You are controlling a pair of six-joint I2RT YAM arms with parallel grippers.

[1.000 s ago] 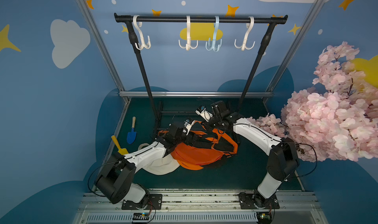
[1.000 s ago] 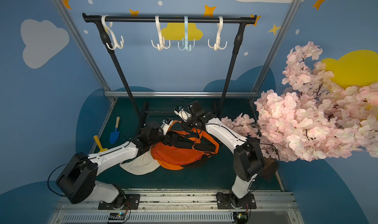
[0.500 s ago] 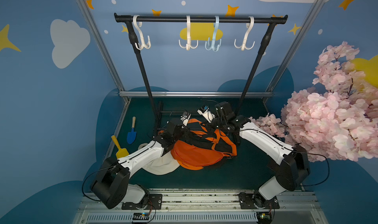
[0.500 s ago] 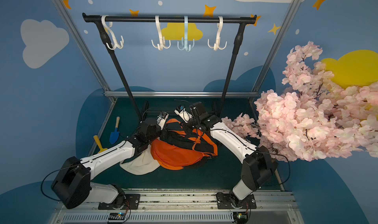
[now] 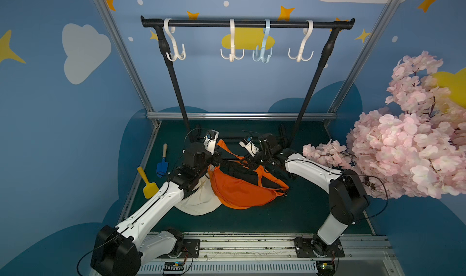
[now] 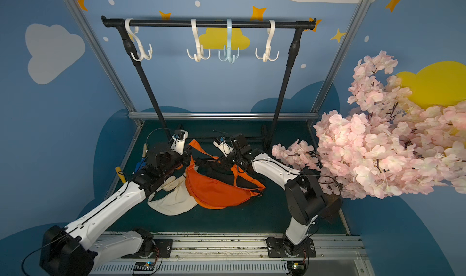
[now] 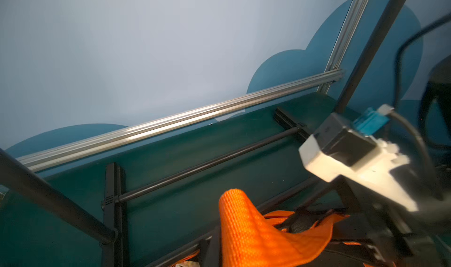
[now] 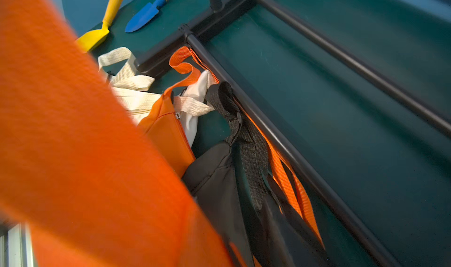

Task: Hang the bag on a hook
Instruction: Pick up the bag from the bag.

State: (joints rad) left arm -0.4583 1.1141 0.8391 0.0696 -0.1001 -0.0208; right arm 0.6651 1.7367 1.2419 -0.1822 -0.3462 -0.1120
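Observation:
The orange bag point(image 5: 242, 191) lies on the green floor in both top views, partly over a black bag point(image 5: 239, 168). Its orange strap point(image 7: 244, 229) rises out of my left gripper point(image 5: 216, 153), which is shut on it close to the rack's left post. My right gripper point(image 5: 248, 160) hovers over the strap's other run, above the black bag. In the right wrist view the blurred strap point(image 8: 73, 131) hides the jaws. Several hooks hang from the rail point(image 5: 247, 23) high above, among them a light blue hook point(image 5: 262, 55) and a white hook point(image 5: 232, 54).
A white bag point(image 5: 199, 201) lies under my left forearm. A blue trowel point(image 5: 162, 165) and a yellow shovel point(image 5: 148, 186) lie by the left wall. Pink blossom branches point(image 5: 403, 148) crowd the right side. The rack's base bars point(image 7: 207, 164) run just behind the bags.
My left gripper has closed on the orange strap and lifted it toward the rack's left post. The right arm has shifted slightly over the bags.

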